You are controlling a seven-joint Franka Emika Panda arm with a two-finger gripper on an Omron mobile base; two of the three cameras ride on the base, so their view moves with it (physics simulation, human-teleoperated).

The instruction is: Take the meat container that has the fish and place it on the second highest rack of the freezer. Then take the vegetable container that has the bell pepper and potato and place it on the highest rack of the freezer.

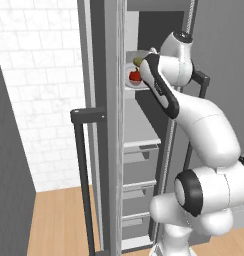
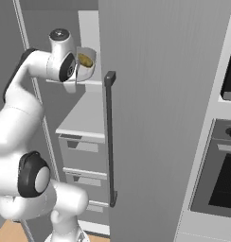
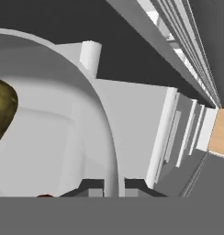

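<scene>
The arm reached up into the open freezer [image 1: 144, 130], and the gripper [image 3: 114, 186] was clamped on the rim of the vegetable container [image 3: 63, 114]. In the hand view the two dark fingers [image 3: 93, 186] stood close together at 6 o'clock, with the curved whitish rim running up between them toward 11 o'clock. The bowl's inside spread from the fingers out to 9 o'clock. The potato [image 3: 1, 110] lay in it at 9 o'clock, well apart from the fingers, and a sliver of red, the bell pepper [image 3: 45, 196], showed at 7 o'clock just beside the left finger.

In the left base view the container [image 1: 136, 67] sat at the highest rack [image 1: 136, 86], tilted, with the red pepper [image 1: 135, 76] below the potato [image 1: 137, 61], at 9 o'clock from the wrist. In the right base view the container [image 2: 85, 64] hung at 3 o'clock from the hand, above the pale shelf [image 2: 89, 83], the potato [image 2: 85, 60] visible through its wall. Whether its base touched the shelf could not be told.
</scene>
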